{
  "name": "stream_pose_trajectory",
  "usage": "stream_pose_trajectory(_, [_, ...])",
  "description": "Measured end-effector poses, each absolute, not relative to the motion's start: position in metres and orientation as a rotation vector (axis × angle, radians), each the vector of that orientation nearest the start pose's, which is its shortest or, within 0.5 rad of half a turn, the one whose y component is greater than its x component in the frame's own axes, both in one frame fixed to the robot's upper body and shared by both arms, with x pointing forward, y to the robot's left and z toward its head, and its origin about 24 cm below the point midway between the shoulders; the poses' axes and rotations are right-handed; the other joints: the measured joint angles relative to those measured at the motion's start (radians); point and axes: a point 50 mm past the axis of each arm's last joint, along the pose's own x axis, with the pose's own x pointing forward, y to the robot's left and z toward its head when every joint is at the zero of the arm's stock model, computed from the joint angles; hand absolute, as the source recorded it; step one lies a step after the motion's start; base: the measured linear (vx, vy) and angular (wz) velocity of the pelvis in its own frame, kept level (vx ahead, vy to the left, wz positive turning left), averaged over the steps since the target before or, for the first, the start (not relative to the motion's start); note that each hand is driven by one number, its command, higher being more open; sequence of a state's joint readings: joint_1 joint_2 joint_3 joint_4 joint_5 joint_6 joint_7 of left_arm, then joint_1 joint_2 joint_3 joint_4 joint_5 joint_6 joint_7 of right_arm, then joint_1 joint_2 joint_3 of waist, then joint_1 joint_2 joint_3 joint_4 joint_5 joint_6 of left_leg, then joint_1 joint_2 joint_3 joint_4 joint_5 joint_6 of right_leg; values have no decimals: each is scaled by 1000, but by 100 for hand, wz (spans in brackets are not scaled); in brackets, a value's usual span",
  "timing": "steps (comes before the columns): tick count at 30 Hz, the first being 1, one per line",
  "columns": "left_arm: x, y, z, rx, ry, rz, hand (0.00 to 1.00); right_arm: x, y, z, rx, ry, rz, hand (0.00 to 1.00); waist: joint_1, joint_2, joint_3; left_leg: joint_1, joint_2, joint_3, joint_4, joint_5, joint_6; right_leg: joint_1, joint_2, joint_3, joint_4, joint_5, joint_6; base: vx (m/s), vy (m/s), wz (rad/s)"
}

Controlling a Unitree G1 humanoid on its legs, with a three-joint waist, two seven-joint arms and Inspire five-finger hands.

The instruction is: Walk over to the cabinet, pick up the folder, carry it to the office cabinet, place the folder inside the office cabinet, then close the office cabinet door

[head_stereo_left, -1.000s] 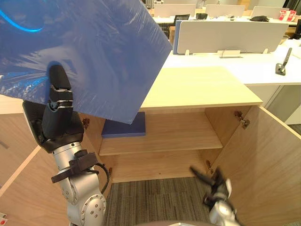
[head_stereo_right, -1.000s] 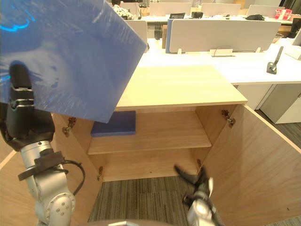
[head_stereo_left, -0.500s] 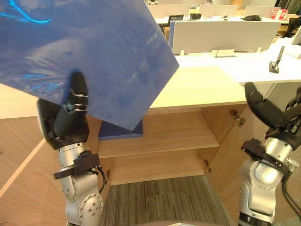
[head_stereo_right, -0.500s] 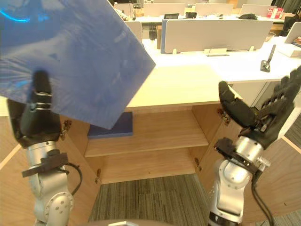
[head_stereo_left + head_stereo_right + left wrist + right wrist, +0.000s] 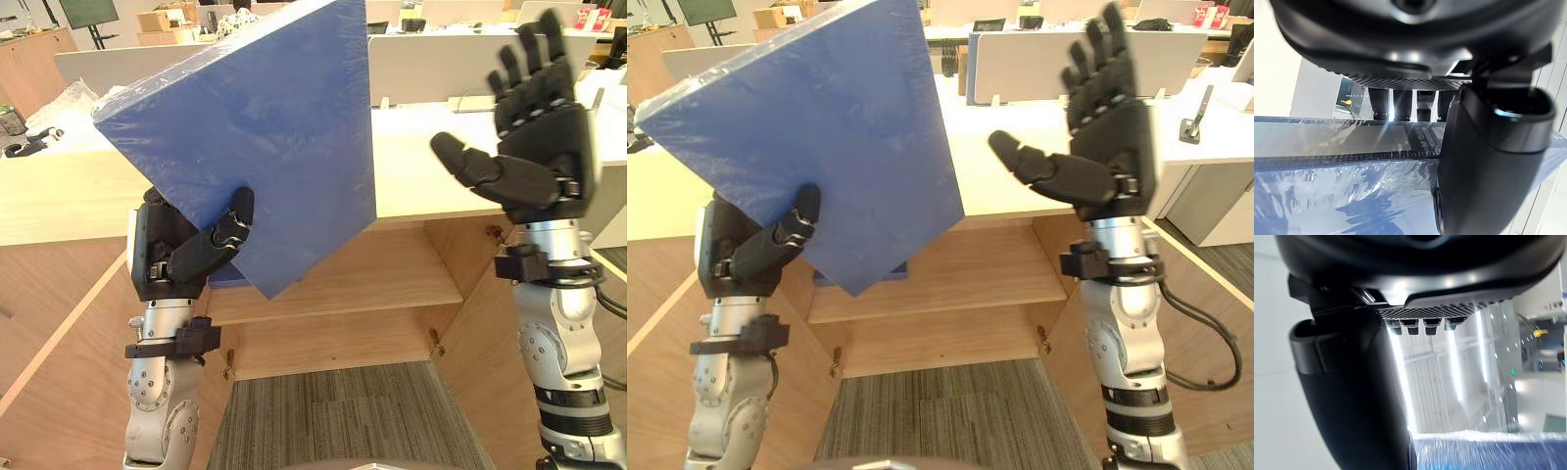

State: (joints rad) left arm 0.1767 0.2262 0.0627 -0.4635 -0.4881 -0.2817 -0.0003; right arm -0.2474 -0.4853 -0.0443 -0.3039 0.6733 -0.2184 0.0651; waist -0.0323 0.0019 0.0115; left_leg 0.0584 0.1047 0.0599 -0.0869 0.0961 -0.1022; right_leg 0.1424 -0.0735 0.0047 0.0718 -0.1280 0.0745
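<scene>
Aloft, folder [image 5: 265, 137] corner-down, long edge rising rightward, left hand [image 5: 186, 259] gripping

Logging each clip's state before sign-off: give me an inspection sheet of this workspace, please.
Surface: light wooden office cabinet, both doors open, middle shelf mostly bare.
Job's things: large blue plastic-wrapped folder, held tilted in front of the cabinet, not yet inside.
Clutter: flat dark blue item on the shelf, partly hidden by the folder.
Hands: left hand curled round the folder's lower edge; right hand raised, fingers spread, apart from the folder.
Cables: black cable along the right arm.
Surroundings: white desks with grey divider panels behind the cabinet; grey carpet below.
</scene>
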Motion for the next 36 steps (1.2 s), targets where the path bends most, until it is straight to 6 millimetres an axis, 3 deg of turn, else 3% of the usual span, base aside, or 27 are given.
stream_pose_trajectory(8, [202, 191, 143, -238, -558, -141, 0, 281, -167, 199, 171, -489, 610, 100, 7, 0, 0, -4, 0, -1, 0, 0, 0, -4, 0, -1, 2, 0, 0, 0, 0, 0])
stream_pose_trajectory(15, [204, 193, 149, -261, -551, -273, 0, 295, -169, 192, 118, -352, 671, 100, 16, 0, 0, -5, 0, 1, 0, 1, 1, -7, 0, 1, 3, 2, 2, 0, 0, 0])
stream_pose_trajectory(20, [207, 196, 159, -252, -557, -327, 0, 301, -167, 202, 30, -325, 742, 100, 24, 1, -1, -9, 0, 3, 0, 3, 3, -13, -1, 1, 3, 4, 2, 0, 0, 0])
stream_pose_trajectory(21, [208, 198, 160, -248, -553, -338, 0, 301, -166, 203, 7, -316, 757, 0, 26, 1, -1, -11, 0, 4, 0, 4, 4, -15, -1, 1, 3, 4, 2, 0, 0, 0])
stream_pose_trajectory(22, [210, 199, 161, -241, -549, -347, 0, 301, -166, 203, -9, -306, 766, 0, 28, 1, -1, -12, 0, 4, 0, 5, 4, -16, -1, 1, 3, 5, 3, 0, 0, 0])
stream_pose_trajectory(23, [215, 202, 164, -227, -533, -380, 100, 302, -168, 200, -47, -276, 784, 0, 33, 1, -2, -12, 0, 4, 0, 6, 5, -17, -1, 1, 3, 8, 5, 0, 0, 0])
stream_pose_trajectory(27, [222, 207, 162, -230, -486, -428, 100, 301, -170, 194, -75, -222, 805, 0, 38, 0, -2, -12, -1, 8, 0, 7, 7, -19, -2, 2, 3, 16, 6, 0, 0, -2])
stream_pose_trajectory(31, [226, 211, 146, -264, -421, -454, 100, 298, -175, 191, -142, -186, 853, 0, 38, -3, -5, -12, -2, 10, 0, 9, 9, -20, -3, 3, 3, 17, 5, 0, 0, 0])
stream_pose_trajectory(36, [219, 201, 98, -276, -173, -610, 100, 284, -168, 209, -396, -360, 819, 0, 32, -6, -6, -18, -2, 13, -1, 11, 9, -28, -3, 6, 3, 18, 3, -6, 1, -1])
